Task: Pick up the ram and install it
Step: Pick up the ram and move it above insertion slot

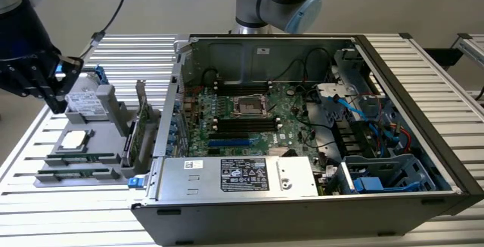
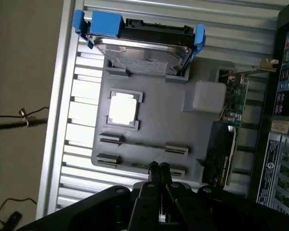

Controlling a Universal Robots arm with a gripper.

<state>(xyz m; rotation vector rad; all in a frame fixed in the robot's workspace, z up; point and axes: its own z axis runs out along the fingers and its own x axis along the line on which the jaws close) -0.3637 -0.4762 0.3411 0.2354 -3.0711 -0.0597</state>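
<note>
with the fingers of the gripper (image 2: 158,167) pressed together, the ram (image 2: 135,164) cannot be straddled; if lowered like this, the thin stick could be struck edge-on and cracked. the ram is seen standing in the grey tray (image 2: 154,120), beneath the fingertips, untouched and not held.

Exterior view looks down from afar; wrist view, seemingly nearer, shares the tray (image 1: 102,145) (image 2: 159,125).

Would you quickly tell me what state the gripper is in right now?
Gripper: closed, holding nothing.
</note>
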